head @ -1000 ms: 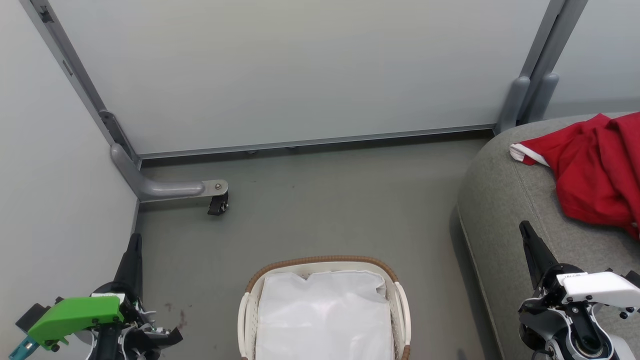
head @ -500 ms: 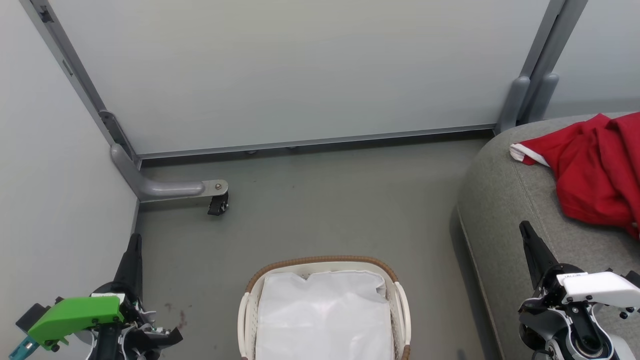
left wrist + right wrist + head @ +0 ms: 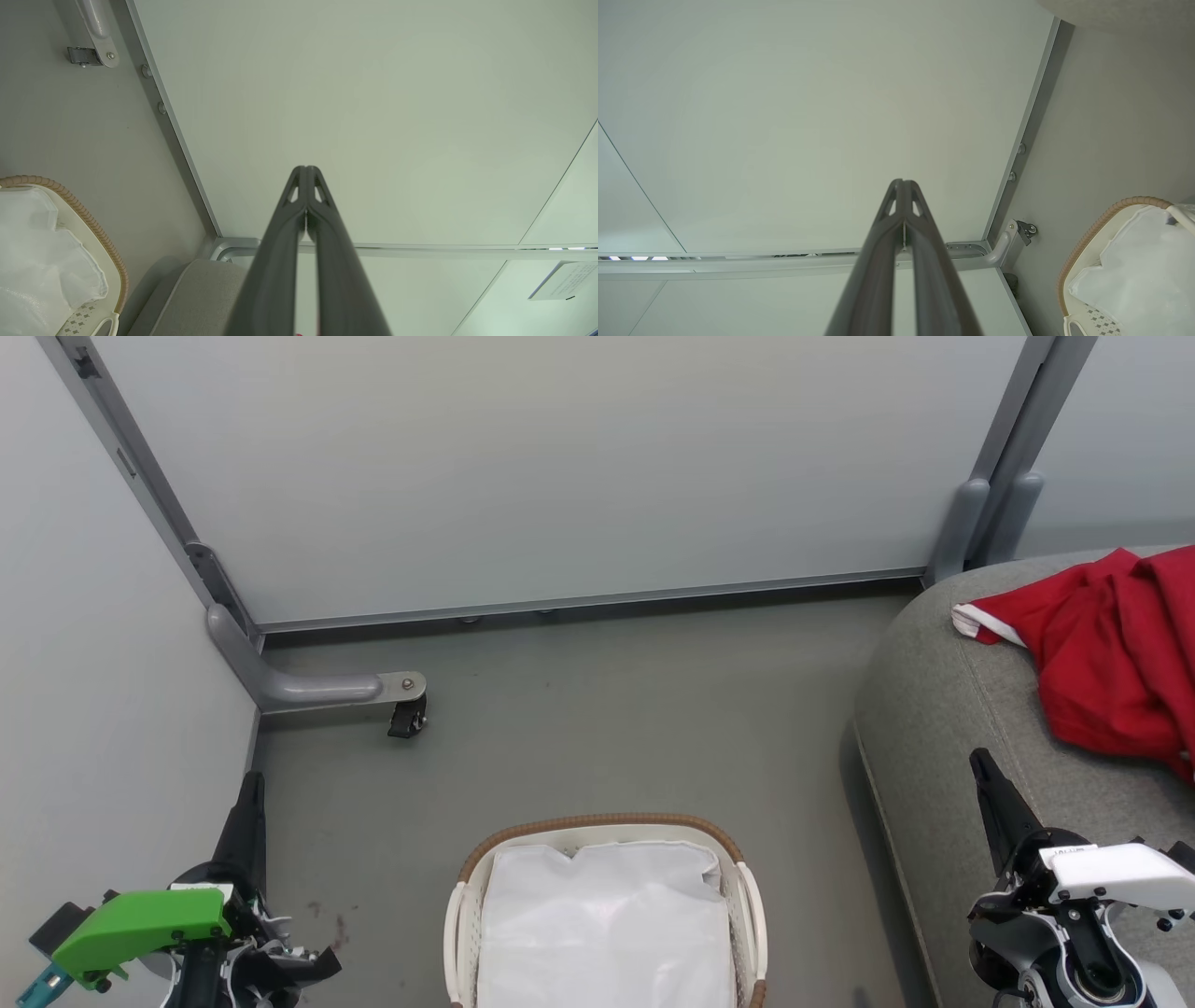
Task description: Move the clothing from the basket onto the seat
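Observation:
The red clothing [image 3: 1111,653] with white trim lies crumpled on the grey seat [image 3: 943,728] at the right edge of the head view. The white basket [image 3: 747,905] with its brown woven rim stands on the floor at bottom centre, and inside it I see just the white cloth liner [image 3: 602,924]. My left gripper [image 3: 250,784] is shut and empty at the lower left, fingers pointing up beside the wall. My right gripper [image 3: 980,761] is shut and empty over the seat's front edge. Both wrist views show pressed-together fingertips: the left gripper [image 3: 306,169], the right gripper [image 3: 903,182], and the basket [image 3: 100,238] [image 3: 1087,233].
Pale partition panels [image 3: 560,467] close off the back and left. A grey metal foot with a black caster [image 3: 407,717] juts onto the floor at left. Grey floor [image 3: 607,719] lies between the basket, the panels and the seat.

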Robot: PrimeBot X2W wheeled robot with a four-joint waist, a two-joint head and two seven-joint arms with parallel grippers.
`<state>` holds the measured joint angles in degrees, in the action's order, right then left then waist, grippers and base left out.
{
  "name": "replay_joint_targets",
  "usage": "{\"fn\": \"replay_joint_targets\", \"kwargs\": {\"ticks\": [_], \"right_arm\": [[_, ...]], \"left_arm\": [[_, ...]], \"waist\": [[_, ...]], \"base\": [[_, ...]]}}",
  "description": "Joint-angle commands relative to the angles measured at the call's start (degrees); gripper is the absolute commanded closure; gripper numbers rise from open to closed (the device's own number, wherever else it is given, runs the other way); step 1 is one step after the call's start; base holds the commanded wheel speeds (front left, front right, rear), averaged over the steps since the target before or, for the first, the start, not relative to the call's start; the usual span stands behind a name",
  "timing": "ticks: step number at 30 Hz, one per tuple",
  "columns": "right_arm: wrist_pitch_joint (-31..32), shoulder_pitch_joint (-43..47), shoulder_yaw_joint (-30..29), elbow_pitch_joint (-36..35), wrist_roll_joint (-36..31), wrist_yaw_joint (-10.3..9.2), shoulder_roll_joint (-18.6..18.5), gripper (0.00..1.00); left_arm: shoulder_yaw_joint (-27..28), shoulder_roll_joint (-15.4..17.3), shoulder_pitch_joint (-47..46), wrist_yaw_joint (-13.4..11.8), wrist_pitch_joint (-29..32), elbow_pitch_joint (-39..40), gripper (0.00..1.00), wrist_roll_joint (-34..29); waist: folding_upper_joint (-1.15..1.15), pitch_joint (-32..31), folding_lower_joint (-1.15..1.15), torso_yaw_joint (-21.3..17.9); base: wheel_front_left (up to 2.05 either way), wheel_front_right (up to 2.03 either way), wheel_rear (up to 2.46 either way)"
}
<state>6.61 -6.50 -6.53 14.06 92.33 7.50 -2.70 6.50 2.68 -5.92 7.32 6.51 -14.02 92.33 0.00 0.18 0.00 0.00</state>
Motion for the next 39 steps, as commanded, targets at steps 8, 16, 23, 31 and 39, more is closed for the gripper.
{"fn": "replay_joint_targets", "kwargs": {"ticks": [8,16,23,31,39], "right_arm": [[0.08,0.62,-0.11,-0.16,0.17,-0.02,-0.34,1.0],[0.08,0.62,-0.11,-0.16,0.17,-0.02,-0.34,1.0],[0.08,0.62,-0.11,-0.16,0.17,-0.02,-0.34,1.0],[0.08,0.62,-0.1,-0.16,0.17,-0.02,-0.34,1.0],[0.08,0.63,-0.1,-0.16,0.18,-0.02,-0.34,1.0]], "left_arm": [[0.13,0.38,-0.58,0.31,0.26,0.04,1.0,0.17],[0.13,0.38,-0.58,0.31,0.25,0.04,1.0,0.17],[0.13,0.38,-0.58,0.31,0.25,0.06,1.0,0.17],[0.12,0.38,-0.57,0.31,0.25,0.04,1.0,0.17],[0.12,0.38,-0.57,0.31,0.25,0.05,1.0,0.17]], "waist": [[0.0,0.0,0.0,0.0],[0.0,0.0,0.0,0.0],[0.0,0.0,0.0,0.0],[0.0,0.0,0.0,0.0],[0.0,0.0,0.0,0.0]], "base": [[0.0,0.0,0.0],[0.0,0.0,0.0],[0.0,0.0,0.0],[0.0,0.0,0.0],[0.0,0.0,0.0]]}}
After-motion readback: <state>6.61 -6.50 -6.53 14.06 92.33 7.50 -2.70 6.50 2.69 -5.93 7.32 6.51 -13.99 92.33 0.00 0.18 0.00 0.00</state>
